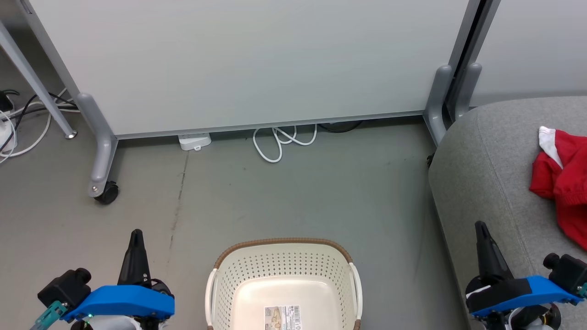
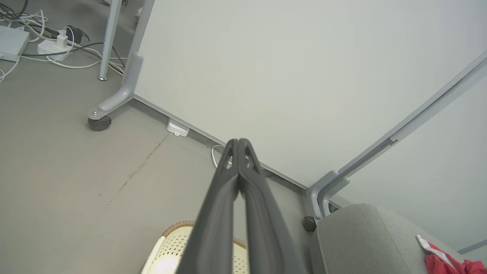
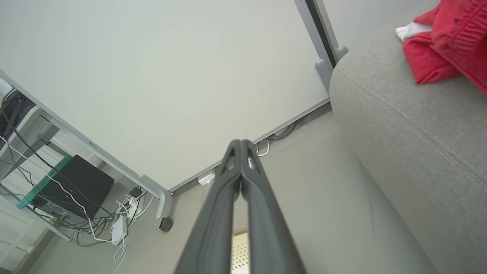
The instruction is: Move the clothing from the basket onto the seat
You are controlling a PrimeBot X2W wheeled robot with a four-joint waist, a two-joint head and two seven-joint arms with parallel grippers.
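Clothing on seat, right of right pincer; basket bottom bare; right and left pincer closed, empty

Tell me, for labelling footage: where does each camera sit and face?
Head view: from the head, down at floor, laundry basket, sofa seat; left gripper, right gripper at lower corners.
Left wrist view: along left gripper's shut fingers, toward the partition panel.
Right wrist view: along right gripper's shut fingers, same panel.
All share: red clothing on the seat.

Grey floor, pale wheeled partition
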